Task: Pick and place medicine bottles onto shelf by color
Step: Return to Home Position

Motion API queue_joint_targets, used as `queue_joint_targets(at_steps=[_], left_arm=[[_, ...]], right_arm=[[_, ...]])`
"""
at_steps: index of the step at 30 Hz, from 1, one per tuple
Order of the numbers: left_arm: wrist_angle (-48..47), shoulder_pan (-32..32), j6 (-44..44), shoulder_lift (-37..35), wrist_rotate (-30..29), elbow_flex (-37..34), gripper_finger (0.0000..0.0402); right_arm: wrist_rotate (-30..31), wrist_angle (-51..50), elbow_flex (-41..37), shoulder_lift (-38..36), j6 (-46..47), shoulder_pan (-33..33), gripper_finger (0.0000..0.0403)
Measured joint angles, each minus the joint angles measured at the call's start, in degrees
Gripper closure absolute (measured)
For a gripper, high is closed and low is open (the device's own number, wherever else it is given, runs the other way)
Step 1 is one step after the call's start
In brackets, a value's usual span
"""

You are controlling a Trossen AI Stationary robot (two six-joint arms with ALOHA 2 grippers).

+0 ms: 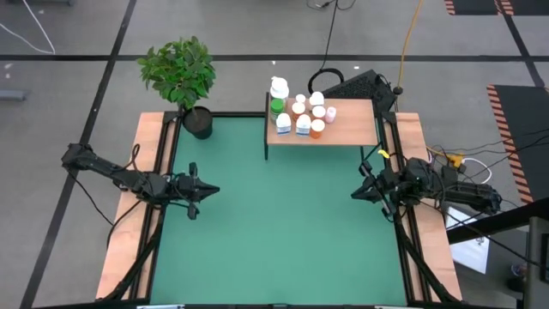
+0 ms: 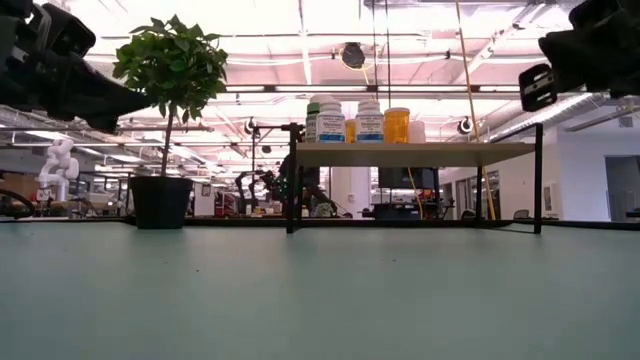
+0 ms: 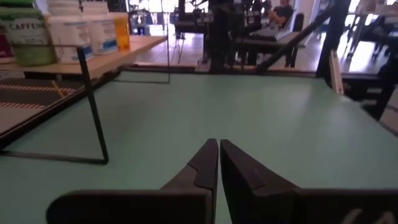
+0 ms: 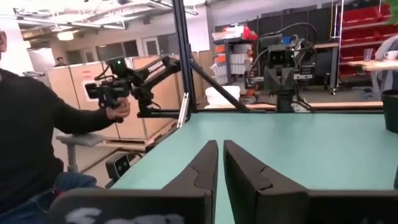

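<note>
Several medicine bottles (image 1: pixel 300 115), white with green, orange, blue and pink caps or bands, stand upright in a cluster on the left half of the shelf (image 1: pixel 352 129), a light-brown board on thin dark legs at the mat's far edge. They show on the shelf top in the low view (image 2: pixel 358 122) and in the left wrist view (image 3: pixel 74 34). My left gripper (image 1: pixel 214 190) is shut and holds nothing, level above the mat's left edge. My right gripper (image 1: pixel 353 196) is shut and holds nothing, level above the mat's right edge. Their shut fingertips show in the wrist views (image 3: pixel 219 144) (image 4: pixel 221 145).
A green potted plant (image 1: pixel 182 77) stands at the mat's far left corner. The green mat (image 1: pixel 274 232) lies between wooden side rails (image 1: pixel 129 240). Beyond the table's near side, a person (image 4: pixel 37 143) holds a control arm.
</note>
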Motion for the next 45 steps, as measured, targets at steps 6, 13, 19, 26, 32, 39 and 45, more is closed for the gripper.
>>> queue_joint_targets(at_steps=[6, 13, 19, 26, 32, 39, 45], left_arm=[[-4.81, 0.04, 1.56, -0.28, -0.53, 0.0, 0.0383], [-1.3, 0.06, -2.15, -0.28, -0.77, 0.0, 0.0383], [5.34, 0.11, -1.79, -0.28, 0.56, 0.0, 0.0383], [7.08, 0.11, -0.64, -0.28, 1.85, 0.0, 0.0383], [8.39, 0.08, -0.01, -0.46, 1.85, 0.0, 0.0383], [2.98, -0.44, 0.44, -2.62, 1.84, 0.0, 0.0383], [2.46, -0.44, 0.04, -3.44, 1.83, 0.0, 0.0382]], right_arm=[[2.15, 9.51, -4.27, 0.34, -0.05, 0.03, 0.0385], [5.75, 9.28, -4.36, 1.43, 0.92, 0.08, 0.0385], [9.24, 11.0, -4.45, 4.47, 1.4, 2.18, 0.0385], [8.9, 14.6, -4.51, 8.87, -1.38, 6.39, 0.0385], [1.82, 11.04, -4.56, 8.08, -2.41, 7.01, 0.0385], [-0.12, 4.43, -4.58, 3.87, -2.03, 6.73, 0.0385], [6.47, 2.06, -4.58, 1.35, -4.75, 6.73, 0.0385]])
